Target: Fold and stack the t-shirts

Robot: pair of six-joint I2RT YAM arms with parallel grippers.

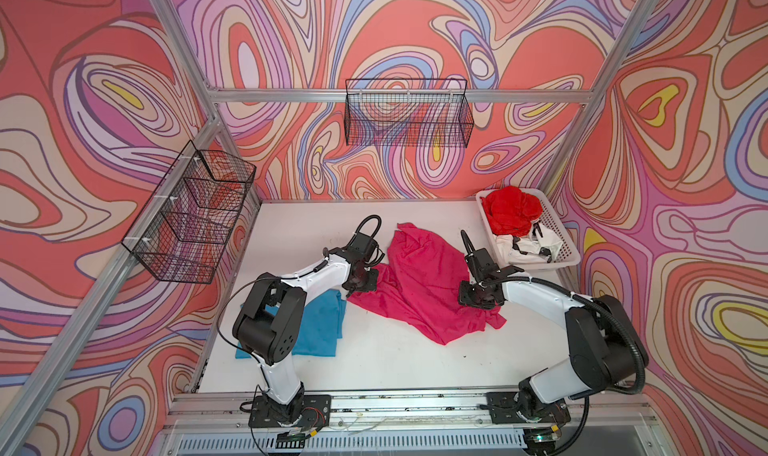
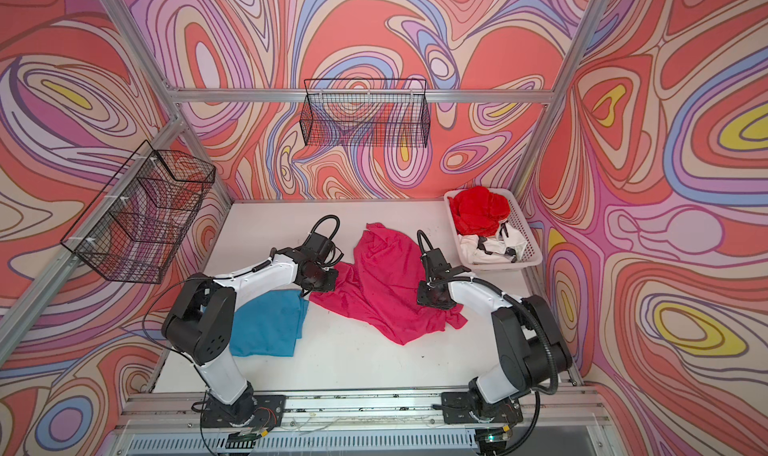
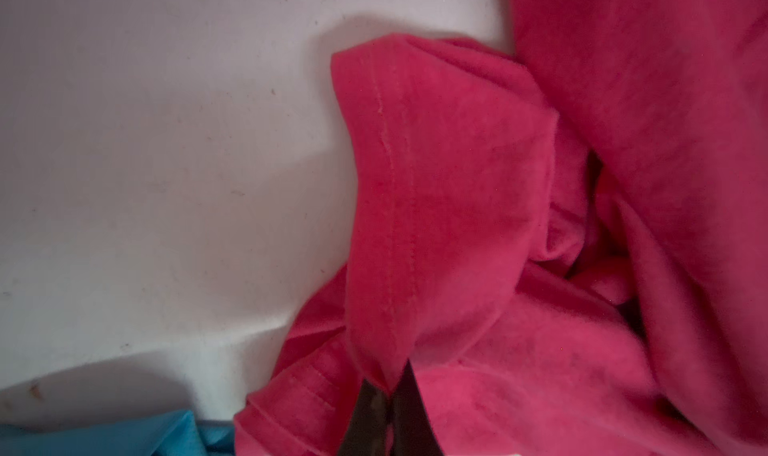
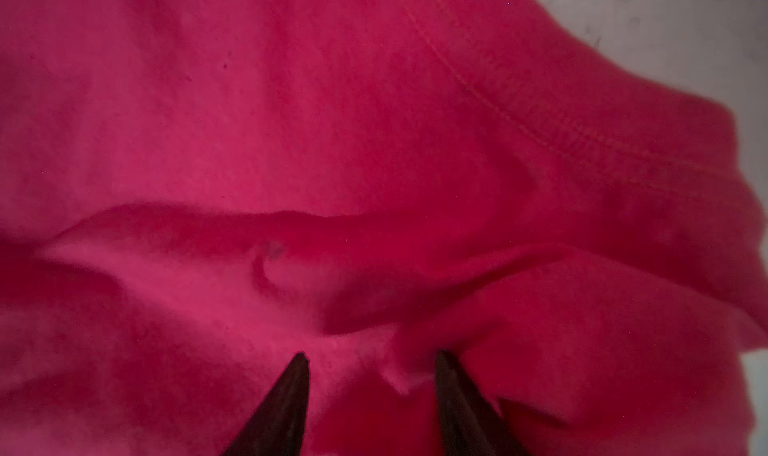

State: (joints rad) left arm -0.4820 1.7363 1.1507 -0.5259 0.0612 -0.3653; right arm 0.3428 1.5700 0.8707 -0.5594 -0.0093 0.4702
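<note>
- Teal-blue shirt (image 1: 320,329), one, lay flat on the table (image 1: 374,362) at the near left, partly under the left arm, just beside the pink cloth.
- Left gripper (image 3: 388,391) was closed, and it pinched a hemmed fold at the left edge of the magenta-pink shirt (image 1: 419,283).
- That pink shirt, one, lay crumpled in the middle between both grippers. Its long axis ran from the far centre toward the near right.
- Right gripper (image 4: 370,358) stood over the shirt's right part, with its tips apart and low on the cloth. I judged that nothing was pinched yet, so spreading the shirt depended on this side.
- White basket (image 1: 569,258), one, at the far right held one red shirt (image 1: 513,211) and one white shirt (image 1: 523,244). There were four shirts in all.
</note>
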